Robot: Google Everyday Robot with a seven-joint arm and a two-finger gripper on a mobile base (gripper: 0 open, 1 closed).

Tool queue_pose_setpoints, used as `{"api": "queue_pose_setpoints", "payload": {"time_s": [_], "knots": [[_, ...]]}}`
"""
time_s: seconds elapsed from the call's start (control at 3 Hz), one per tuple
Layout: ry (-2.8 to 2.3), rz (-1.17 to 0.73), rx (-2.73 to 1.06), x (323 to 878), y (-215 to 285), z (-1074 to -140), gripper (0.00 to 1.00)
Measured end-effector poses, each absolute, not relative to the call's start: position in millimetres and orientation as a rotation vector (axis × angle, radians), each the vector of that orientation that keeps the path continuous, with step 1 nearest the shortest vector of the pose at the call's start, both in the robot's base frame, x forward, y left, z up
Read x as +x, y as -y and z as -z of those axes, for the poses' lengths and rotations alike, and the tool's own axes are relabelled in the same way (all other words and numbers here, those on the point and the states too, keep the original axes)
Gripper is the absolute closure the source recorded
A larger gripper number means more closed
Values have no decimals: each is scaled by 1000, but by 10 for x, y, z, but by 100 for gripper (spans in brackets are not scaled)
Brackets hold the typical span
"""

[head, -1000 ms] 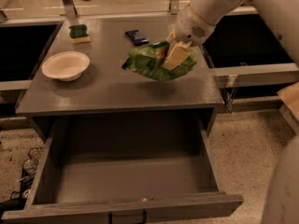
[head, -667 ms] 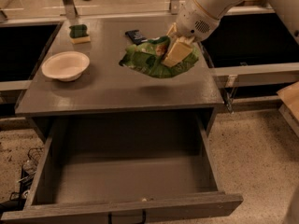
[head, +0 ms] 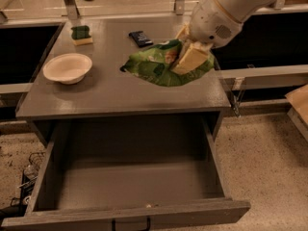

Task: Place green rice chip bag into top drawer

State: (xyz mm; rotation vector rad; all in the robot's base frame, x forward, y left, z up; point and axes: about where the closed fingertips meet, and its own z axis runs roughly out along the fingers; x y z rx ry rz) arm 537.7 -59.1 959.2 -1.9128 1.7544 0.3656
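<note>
Above the right half of the grey table (head: 106, 93), the gripper (head: 188, 59) is clenched on the green rice chip bag (head: 154, 69); one tan finger (head: 195, 56) lies slantwise across the bag's right end, and the white arm (head: 226, 8) reaches in from the upper right corner. The bag is crumpled and spread toward the left, over the tabletop and well behind the table's front edge; its underside hangs clear of the surface. Its bright green foil carries an orange-tan patch and some white print, none of which can be read.

Just behind the bag lies a small dark flat packet (head: 141, 38), close to it but apart; its label cannot be read either. Farther left, near the back edge, sits a small green-topped sponge (head: 82, 34); a white bowl (head: 67, 67) stands upright near the left edge, well apart from the bag.

Below the tabletop the top drawer (head: 192, 214) is pulled out toward the camera, its grey floor bare; a dark handle (head: 131, 224) sits at the middle of its front. Between the bag and the drawer's opening stands only the front strip of the tabletop; nothing rests on it.

Beside the drawer on the floor at the left is a dark wire basket (head: 29, 170); a tan board-like corner (head: 301, 102) shows at the right edge.
</note>
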Motion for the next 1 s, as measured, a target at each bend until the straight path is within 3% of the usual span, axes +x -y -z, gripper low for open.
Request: {"api": "queue_pose_setpoints", "payload": {"time_s": [1.0], "knots": [[-1735,-384,-1923,4681,852,-9221,100]]}}
